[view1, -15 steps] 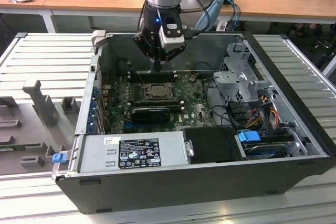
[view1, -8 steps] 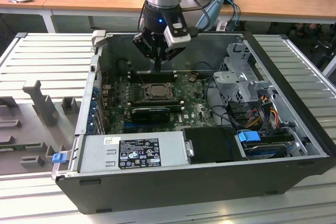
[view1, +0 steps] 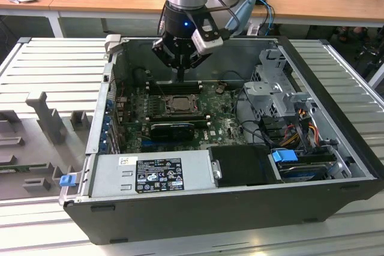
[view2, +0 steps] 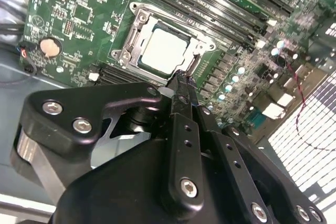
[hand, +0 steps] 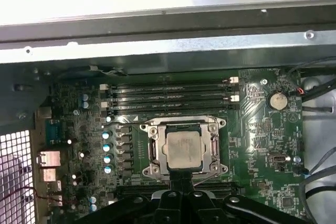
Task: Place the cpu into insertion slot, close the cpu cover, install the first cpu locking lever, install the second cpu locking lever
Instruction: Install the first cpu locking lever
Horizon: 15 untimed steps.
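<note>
Open computer case (view1: pixel 240 214) on the bench, arm reaching in from above. We note the gripper (view1: pixel 180 76) hanging low over the motherboard (view1: pixel 222 121), fingers drawn together to a narrow point with nothing held between them.

The insertion slot (view1: pixel 164 104) lies directly under and just in front of the fingertips. In both wrist views the cpu (hand: pixel 182 148) (view2: pixel 164 51) is seated in the slot, pale metal face up, square to the rim. The gripper's tip (hand: pixel 181 176) (view2: pixel 181 78) hovers in the air above the near edge of the socket, clear of the metal there.

The cpu cover (hand: pixel 157 150) lies flat around the chip, which shows through its central cut-out. We cannot tell whether the locking levers are latched.

Beyond the socket, on the far side from the gripper, run the long black memory slots (hand: pixel 168 95). A coin cell battery (hand: pixel 276 99) sits well off to one side of the fingers.
</note>
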Tool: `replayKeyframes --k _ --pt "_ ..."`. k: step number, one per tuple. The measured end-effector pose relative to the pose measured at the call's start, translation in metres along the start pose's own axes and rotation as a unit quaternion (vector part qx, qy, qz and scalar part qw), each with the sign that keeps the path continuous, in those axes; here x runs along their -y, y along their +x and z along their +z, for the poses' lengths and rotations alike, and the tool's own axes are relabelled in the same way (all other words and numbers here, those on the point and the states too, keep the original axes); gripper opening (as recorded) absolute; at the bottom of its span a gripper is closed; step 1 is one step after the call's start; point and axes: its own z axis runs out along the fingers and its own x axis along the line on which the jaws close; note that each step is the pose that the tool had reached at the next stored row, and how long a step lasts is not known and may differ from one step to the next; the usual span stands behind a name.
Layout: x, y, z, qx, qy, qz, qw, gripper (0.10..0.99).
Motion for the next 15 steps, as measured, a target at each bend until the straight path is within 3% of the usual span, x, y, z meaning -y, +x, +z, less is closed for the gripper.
replayKeyframes --k 4,7,11,15 --pt "0.0 0.0 0.0 0.0002 0.0008 -0.031 0.9995 0.106" --pt "0.0 0.0 0.0 0.0003 0.0019 -0.073 0.9973 0.106" --pt "0.0 0.0 0.0 0.0005 0.0026 -0.097 0.9953 0.106" --pt "0.0 0.0 0.0 0.0006 0.0033 -0.125 0.9922 0.106"
